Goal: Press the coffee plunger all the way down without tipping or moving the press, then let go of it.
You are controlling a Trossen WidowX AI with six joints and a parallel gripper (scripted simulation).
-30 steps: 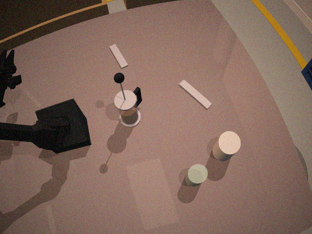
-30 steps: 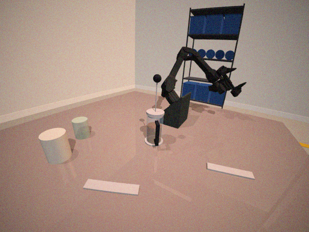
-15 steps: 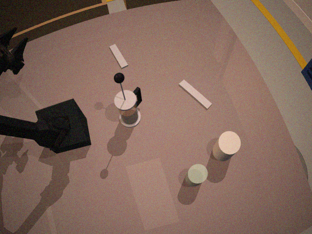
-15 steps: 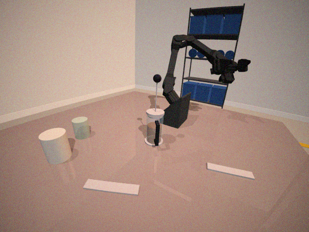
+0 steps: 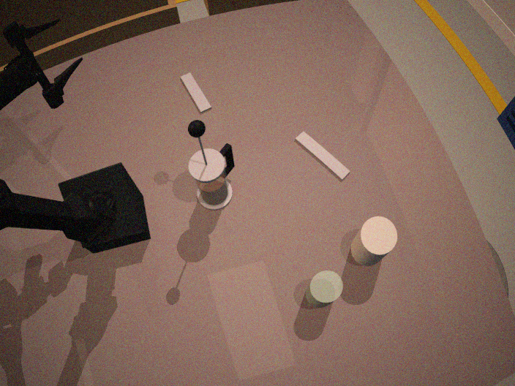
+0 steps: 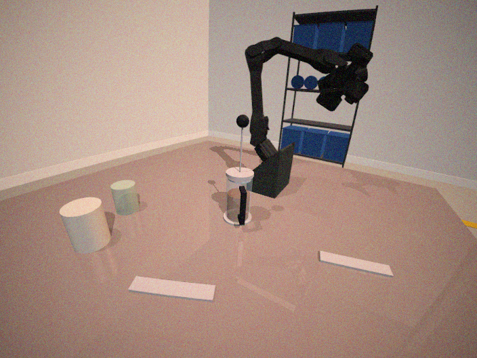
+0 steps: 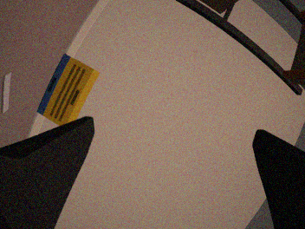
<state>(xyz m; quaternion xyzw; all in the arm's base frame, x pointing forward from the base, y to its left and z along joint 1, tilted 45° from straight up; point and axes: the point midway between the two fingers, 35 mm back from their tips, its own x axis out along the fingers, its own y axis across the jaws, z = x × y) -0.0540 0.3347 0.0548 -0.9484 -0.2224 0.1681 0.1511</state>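
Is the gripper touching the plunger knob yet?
Apart. The exterior view shows the gripper raised high by the shelf, well away from the plunger knob; the top view shows the same wide gap, with open fingers holding nothing.

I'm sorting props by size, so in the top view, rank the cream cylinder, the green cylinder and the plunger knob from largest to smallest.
1. Cream cylinder
2. Green cylinder
3. Plunger knob

The knob stands nearer the camera, yet looks smallest.

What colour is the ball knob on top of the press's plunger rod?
Black; the round plunger knob shows best in the exterior view.

Matte black jointed arm (image 6: 257, 88); tapered black jaws.
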